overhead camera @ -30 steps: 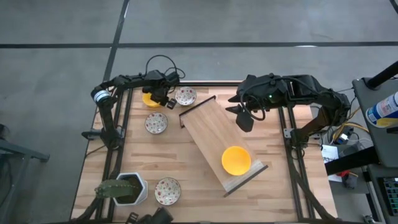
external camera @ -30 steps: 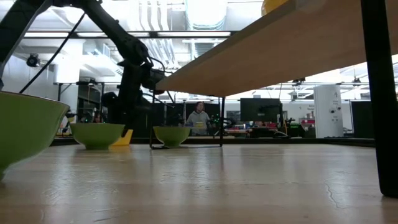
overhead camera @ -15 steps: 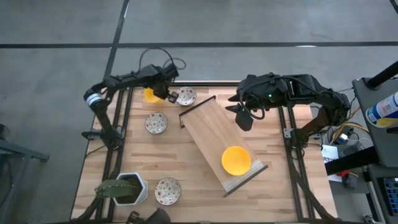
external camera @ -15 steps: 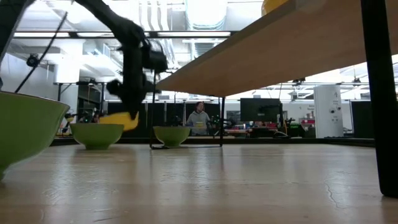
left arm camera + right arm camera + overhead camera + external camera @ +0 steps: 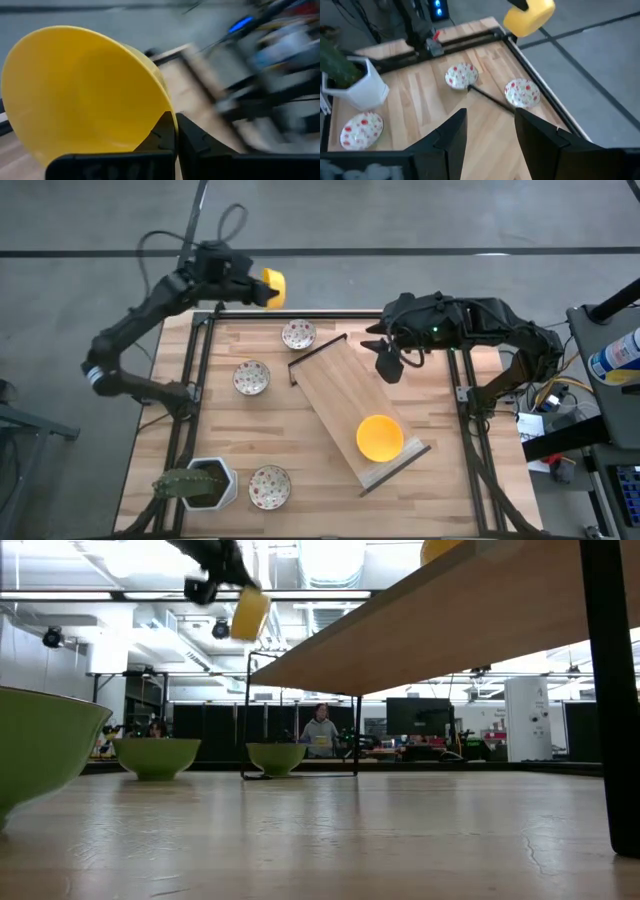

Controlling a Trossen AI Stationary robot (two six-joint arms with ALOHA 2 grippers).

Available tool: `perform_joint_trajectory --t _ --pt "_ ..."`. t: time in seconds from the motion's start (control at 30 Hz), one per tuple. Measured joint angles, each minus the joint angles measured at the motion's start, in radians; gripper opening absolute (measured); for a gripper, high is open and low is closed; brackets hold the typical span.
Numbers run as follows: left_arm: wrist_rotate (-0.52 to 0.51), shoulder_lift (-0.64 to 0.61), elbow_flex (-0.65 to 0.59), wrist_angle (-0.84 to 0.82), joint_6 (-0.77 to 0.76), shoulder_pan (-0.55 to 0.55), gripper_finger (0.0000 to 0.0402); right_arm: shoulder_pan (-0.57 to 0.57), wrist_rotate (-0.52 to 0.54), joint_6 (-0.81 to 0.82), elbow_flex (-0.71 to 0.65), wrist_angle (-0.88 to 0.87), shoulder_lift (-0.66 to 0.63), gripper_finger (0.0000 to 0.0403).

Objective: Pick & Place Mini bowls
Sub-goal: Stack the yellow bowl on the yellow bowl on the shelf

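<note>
A yellow mini bowl (image 5: pixel 272 287) hangs pinched by its rim in the left gripper (image 5: pixel 252 288) above the table's (image 5: pixel 440 490) 11 o'clock edge, floral bowls (image 5: pixel 298 335) below, while the right gripper (image 5: pixel 389 365), fingers spread, hovers at 1 o'clock over the sloped board (image 5: pixel 340 395) with another yellow bowl (image 5: pixel 380 437)

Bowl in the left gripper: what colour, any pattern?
Plain bright yellow, no pattern. The bowl pinched at its rim by the left gripper shows best in the left wrist view.

I hold one yellow bowl (image 5: pixel 272 287) tipped on its side, high above the table's far edge. Another yellow bowl (image 5: pixel 380 437) sits upright on the sloped board. Three white speckled bowls (image 5: pixel 298 334) (image 5: pixel 251 377) (image 5: pixel 269 486) rest upright on the tabletop, well apart.
</note>
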Motion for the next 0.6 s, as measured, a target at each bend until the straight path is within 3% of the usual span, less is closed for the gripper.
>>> perform_joint_trajectory --t 0.27,0.6 --pt "0.149 -0.128 -0.003 0.3 -0.124 -0.008 0.0 -0.043 -0.135 -0.049 -0.003 0.236 -0.004 0.015" --pt "0.341 -0.145 -0.005 0.628 -0.244 -0.082 0.0 -0.091 -0.356 -0.04 -0.067 0.39 -0.005 0.0126"
